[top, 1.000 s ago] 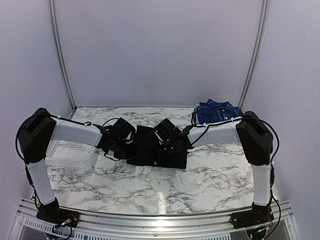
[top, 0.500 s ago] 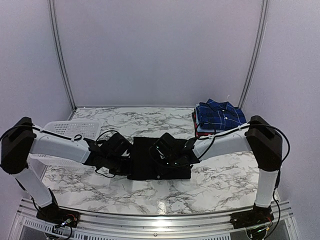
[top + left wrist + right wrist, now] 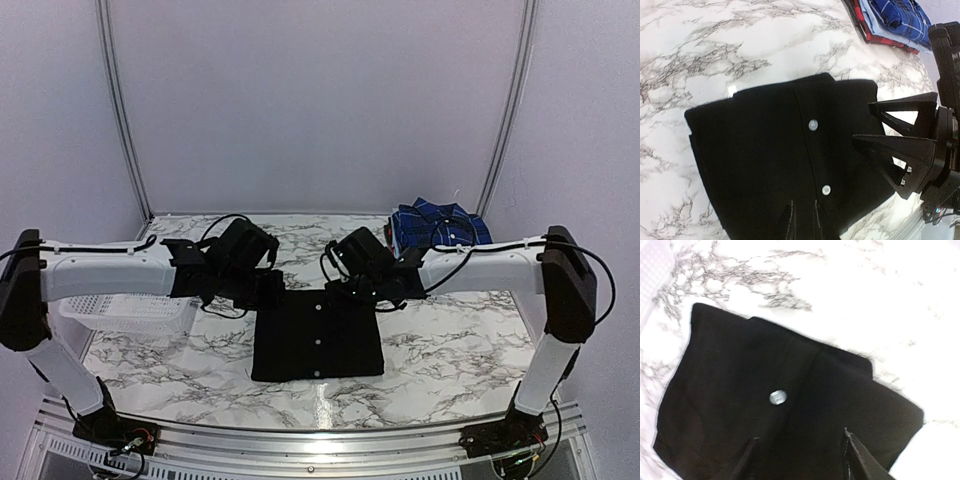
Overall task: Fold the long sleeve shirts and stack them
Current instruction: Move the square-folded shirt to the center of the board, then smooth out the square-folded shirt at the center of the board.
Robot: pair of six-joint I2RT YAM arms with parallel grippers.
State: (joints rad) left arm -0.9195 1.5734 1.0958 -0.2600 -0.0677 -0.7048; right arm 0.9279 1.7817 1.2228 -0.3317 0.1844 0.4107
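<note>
So the marble desk [image 3: 450,345] fills the lower middle of the top view. Lying flat in the middle of it, toward the near edge, is the black shirt [image 3: 318,335], folded into a rough rectangle with the button strip facing up. Over on the left sits the white mesh basket [image 3: 125,310], with the left arm crossing above it. The far right corner has the stack of folded shirts [image 3: 437,225], blue plaid on top, light blue and red peeking out underneath.

Both arms reach in to the black shirt's far edge, one near each corner. The left jaws are nearly closed, just a thin gap between the fingers [image 3: 790,220], and I can't tell if any cloth is pinched. The right jaws are about half open above the cloth. Small white buttons [image 3: 813,125] run down the shirt's middle.
</note>
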